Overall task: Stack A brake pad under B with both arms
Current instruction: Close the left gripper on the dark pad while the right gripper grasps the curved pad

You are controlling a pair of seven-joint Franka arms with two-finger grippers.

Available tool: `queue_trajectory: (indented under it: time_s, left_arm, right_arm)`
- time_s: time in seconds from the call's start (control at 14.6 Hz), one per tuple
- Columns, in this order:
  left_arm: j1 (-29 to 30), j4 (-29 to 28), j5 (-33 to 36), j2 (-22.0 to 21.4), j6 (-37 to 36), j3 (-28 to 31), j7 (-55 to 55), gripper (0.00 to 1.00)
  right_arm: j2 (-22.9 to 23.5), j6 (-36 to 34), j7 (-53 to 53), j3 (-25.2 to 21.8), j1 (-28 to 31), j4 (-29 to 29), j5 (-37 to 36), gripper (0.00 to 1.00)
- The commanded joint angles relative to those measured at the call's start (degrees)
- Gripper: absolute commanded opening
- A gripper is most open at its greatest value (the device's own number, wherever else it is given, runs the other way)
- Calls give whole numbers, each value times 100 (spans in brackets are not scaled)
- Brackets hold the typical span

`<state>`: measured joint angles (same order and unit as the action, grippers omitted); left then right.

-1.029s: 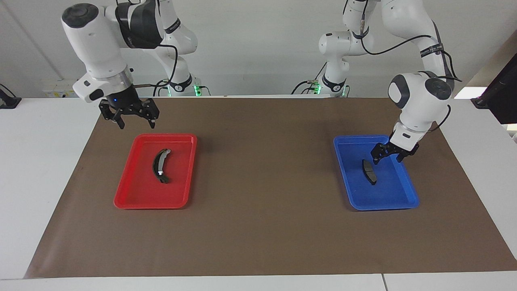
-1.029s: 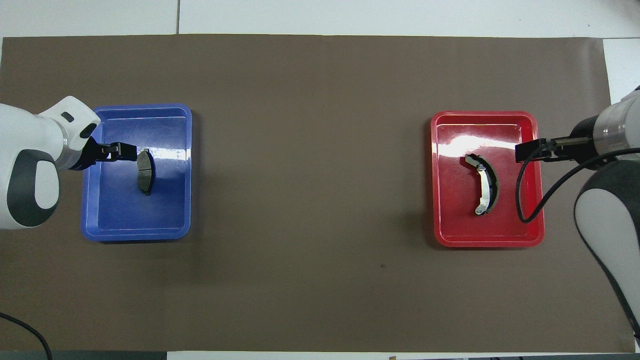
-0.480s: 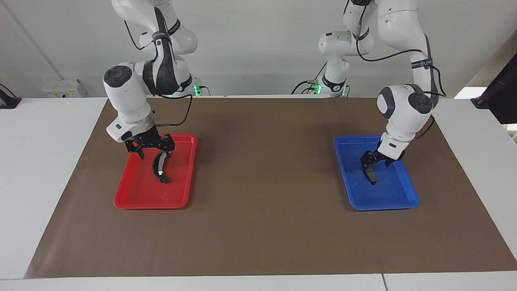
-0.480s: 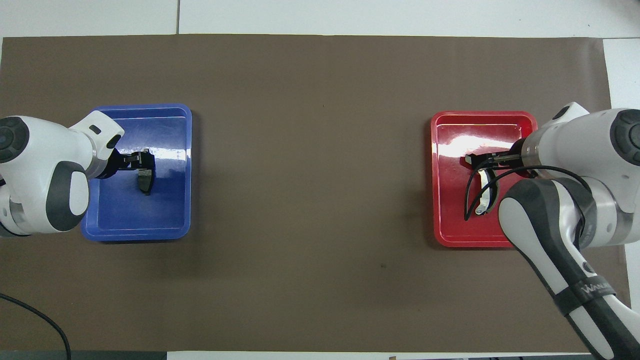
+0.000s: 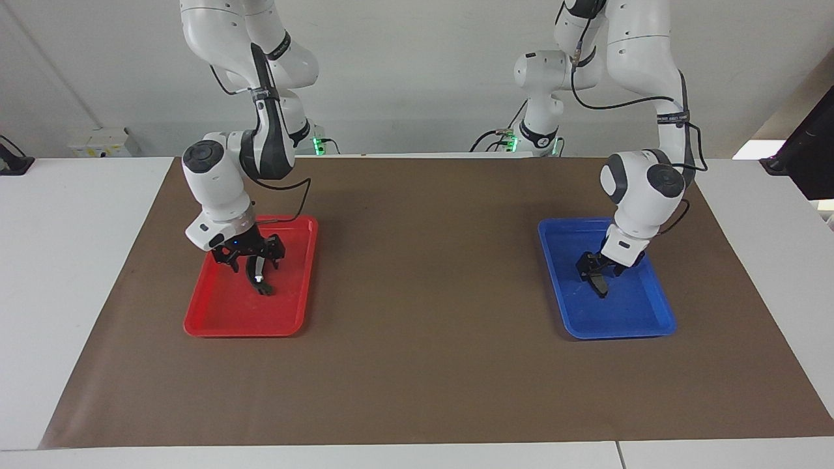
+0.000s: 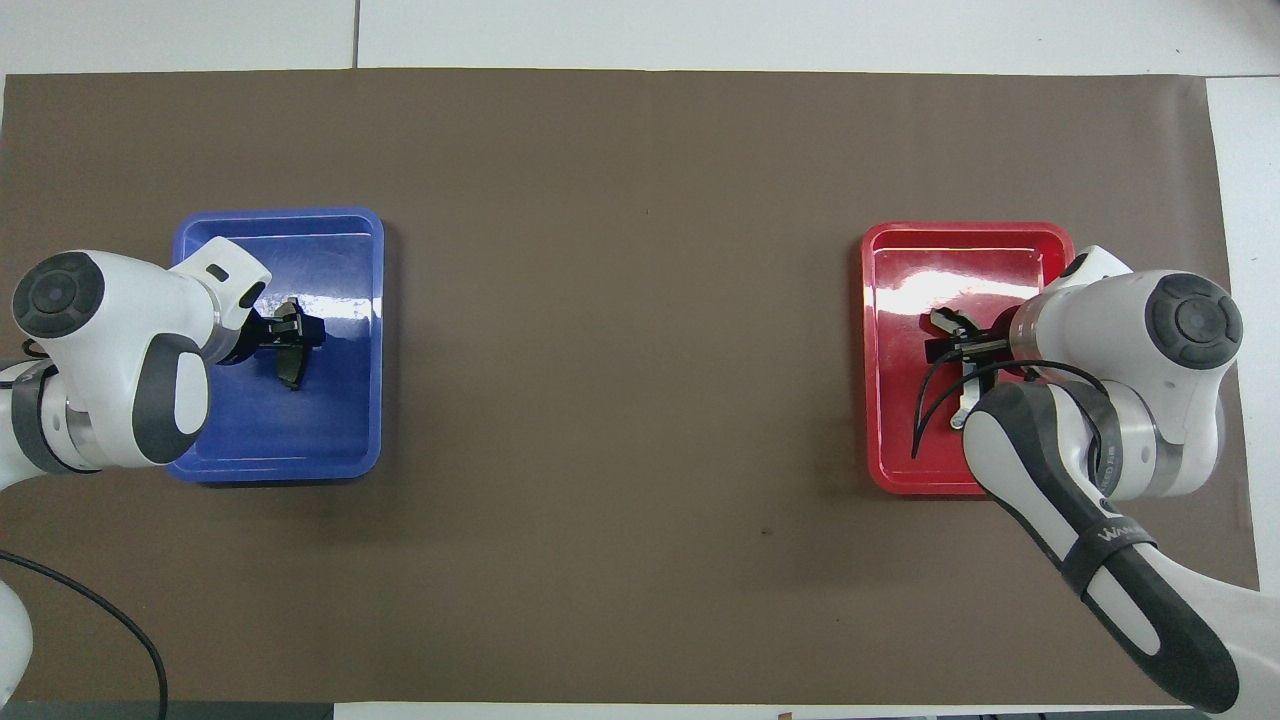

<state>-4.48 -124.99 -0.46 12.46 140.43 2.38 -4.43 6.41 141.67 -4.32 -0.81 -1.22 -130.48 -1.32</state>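
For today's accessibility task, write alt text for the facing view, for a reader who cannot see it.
Two white robot arms reach down into trays on a brown mat: the left gripper is over the A brake pad in the blue tray, and the right gripper is over B, a long crescent piece, in the red tray. Neither piece has left its tray.
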Motion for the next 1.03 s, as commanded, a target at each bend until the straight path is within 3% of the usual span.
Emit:
queue_trajectory:
  time_s: [0.0,0.27,0.41,0.96]
  left_arm:
    - [-53,-78,108,-15,99,60,-111,74]
    - [-53,-60,108,-76,-121,61,-76,9]
    - [-62,10,108,-173,-322,61,-67,2]
    - [-597,1046,108,-226,-1263,52,-119,2]
  right_arm:
    - [167,151,-411,29,166,-47,71,99]
    - [62,-243,-403,29,166,-21,71,99]
    - [36,-254,-403,20,166,-38,71,99]
    - [115,-62,-236,20,158,-108,80,90]
